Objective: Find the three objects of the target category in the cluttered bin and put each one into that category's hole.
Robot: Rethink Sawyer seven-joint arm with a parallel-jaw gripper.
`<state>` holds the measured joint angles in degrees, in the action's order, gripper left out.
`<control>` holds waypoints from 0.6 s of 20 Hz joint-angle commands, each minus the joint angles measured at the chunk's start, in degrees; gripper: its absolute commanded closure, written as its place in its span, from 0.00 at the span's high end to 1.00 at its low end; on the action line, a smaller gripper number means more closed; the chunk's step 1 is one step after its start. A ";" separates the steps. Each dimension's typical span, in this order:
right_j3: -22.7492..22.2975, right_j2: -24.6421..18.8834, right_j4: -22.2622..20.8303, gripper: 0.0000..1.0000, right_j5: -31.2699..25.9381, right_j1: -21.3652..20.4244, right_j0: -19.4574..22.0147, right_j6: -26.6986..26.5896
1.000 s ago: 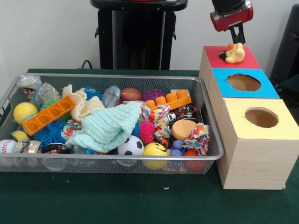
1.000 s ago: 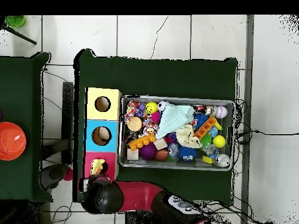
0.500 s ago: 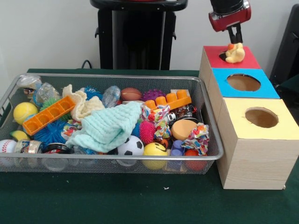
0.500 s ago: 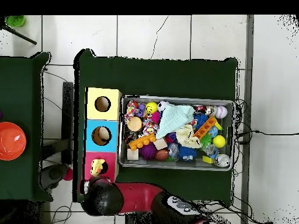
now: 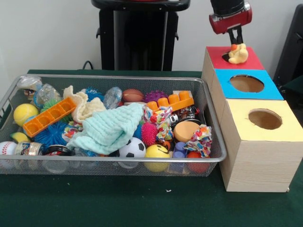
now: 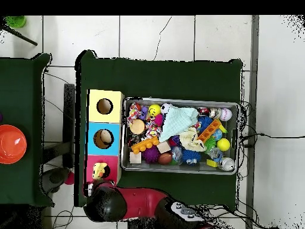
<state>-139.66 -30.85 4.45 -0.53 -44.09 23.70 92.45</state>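
— Three boxes and one bin: which of them does your next move hang on?

— On the red box [image 5: 215,54]. Start left of it: the wire bin [image 5: 210,118] sits to its left and nearer the camera, heaped with balls, cloths and blocks. A pale green cloth [image 5: 110,128] covers the middle of the heap. Nothing of mine is over that bin.

— And on the red box itself?

— A yellow duck [image 5: 238,54] sits on top of it, towards its right side, just where the hole should be. I can see only a dark sliver of the hole, left of the duck. So I judge the duck is resting on the opening or stuck in it, not dropped through.

— Where is your gripper from there?

— My gripper [image 5: 235,39] hangs straight above the red box, just behind the duck, pointing down. Its tips are at the duck's orange top, touching it or just clear of it. I cannot tell which, and I cannot tell how wide the gripper stands or whether it has any hold on the duck.

— So the move is?

— Vertical, I think. The duck lies just in front of my gripper, and a push down on it would send it through, if it fits. The blue box [image 5: 222,78] and the yellow box [image 5: 236,111] stand in front of the red box with their holes open, and they play no part.
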 commanded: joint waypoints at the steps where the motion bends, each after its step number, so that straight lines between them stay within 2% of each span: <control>1: 8.15 1.66 -0.16 0.00 4.16 1.10 0.24 9.96; 7: 7.10 -1.64 1.67 0.00 -0.50 1.19 2.44 10.42; 12: 7.53 -1.64 1.85 0.00 -2.29 1.11 2.20 9.61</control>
<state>-139.67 -30.73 4.44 -0.05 -44.09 24.44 92.45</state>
